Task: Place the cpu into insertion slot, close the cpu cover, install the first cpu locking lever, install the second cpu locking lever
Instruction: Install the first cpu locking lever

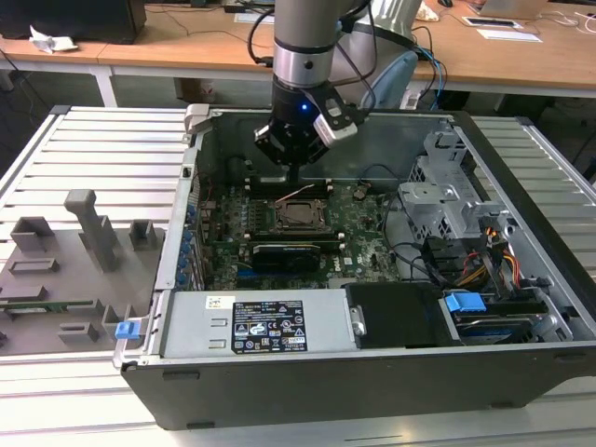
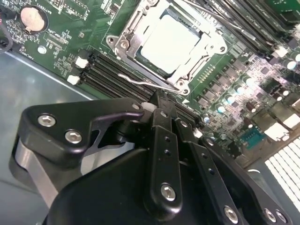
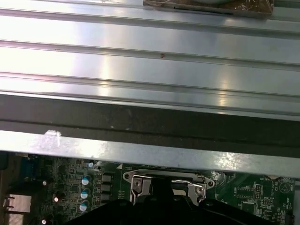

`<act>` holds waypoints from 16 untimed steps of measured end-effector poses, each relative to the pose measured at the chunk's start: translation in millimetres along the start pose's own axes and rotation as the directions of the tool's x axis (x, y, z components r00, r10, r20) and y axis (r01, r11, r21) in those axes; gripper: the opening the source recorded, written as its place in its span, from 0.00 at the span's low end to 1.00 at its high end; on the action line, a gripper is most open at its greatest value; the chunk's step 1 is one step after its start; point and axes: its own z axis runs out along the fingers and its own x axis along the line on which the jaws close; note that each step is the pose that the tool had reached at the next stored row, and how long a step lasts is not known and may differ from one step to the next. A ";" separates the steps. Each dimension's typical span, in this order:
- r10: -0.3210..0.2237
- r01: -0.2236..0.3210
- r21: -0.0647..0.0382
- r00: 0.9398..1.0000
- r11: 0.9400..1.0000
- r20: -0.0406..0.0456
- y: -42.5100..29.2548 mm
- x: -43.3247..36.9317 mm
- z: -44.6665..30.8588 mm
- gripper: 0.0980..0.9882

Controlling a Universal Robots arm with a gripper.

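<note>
Exterior view: the pincer hangs just above the cpu cover. Second wrist view: its fingers meet, gripping nothing; the cpu sits in the cover's window. The locking lever alongside the cover likely wants steady downward pressure. First wrist view: the table lies beyond the cover.

Noted as follows: cpu, pale silver-grey metal top, smooth and matt; cpu cover, thin bare metal with dull sheen; circuit board, green, lacquered, lightly glossy; gripper, black, satin finish, bright metal screws; computer case, grey sheet metal, smooth, matt; table, ribbed bare metal, brushed, reflective; desk, pale wood, smooth.
</note>
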 end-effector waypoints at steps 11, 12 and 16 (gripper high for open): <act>0.002 -0.002 -0.018 1.000 1.000 0.002 -0.3 -3.9 9.2 0.01; 0.002 -0.001 -0.018 1.000 1.000 0.002 -0.3 -4.8 10.1 0.01; 0.002 -0.002 -0.018 1.000 1.000 0.002 -0.1 -8.7 12.5 0.01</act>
